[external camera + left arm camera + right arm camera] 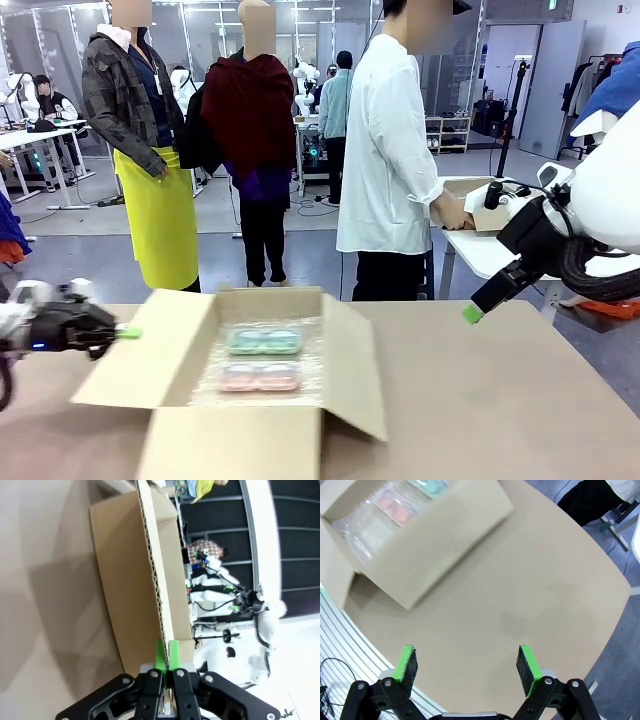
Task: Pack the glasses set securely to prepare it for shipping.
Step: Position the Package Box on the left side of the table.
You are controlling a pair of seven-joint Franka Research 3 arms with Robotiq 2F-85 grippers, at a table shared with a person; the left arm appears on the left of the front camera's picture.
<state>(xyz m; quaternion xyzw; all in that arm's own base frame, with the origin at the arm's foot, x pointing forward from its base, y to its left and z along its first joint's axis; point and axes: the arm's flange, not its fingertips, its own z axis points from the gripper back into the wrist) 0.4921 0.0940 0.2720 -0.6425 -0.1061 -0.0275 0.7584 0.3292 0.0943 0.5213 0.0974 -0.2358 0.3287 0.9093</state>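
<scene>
An open cardboard box (240, 445) stands in the middle of the table. Inside, on clear bubble wrap (312, 372), lies the glasses set: a mint-green case (264, 341) behind a pink case (260, 377). My left gripper (122, 332) is low at the box's left side, shut on the edge of the left flap (150, 355). In the left wrist view the flap (130, 580) runs down between the pinched green pads of the left gripper (167, 652). My right gripper (470, 314) hangs open above the table's right side. The right wrist view shows the right gripper (468, 662) holding nothing, with the pink case (395, 507) in the box beyond.
The box's right flap (355, 365) slopes outward over the table. Bare tabletop (500, 400) lies to the right of the box. A person in a white shirt (385, 150) stands at the far side, hands on a neighbouring white table (480, 250).
</scene>
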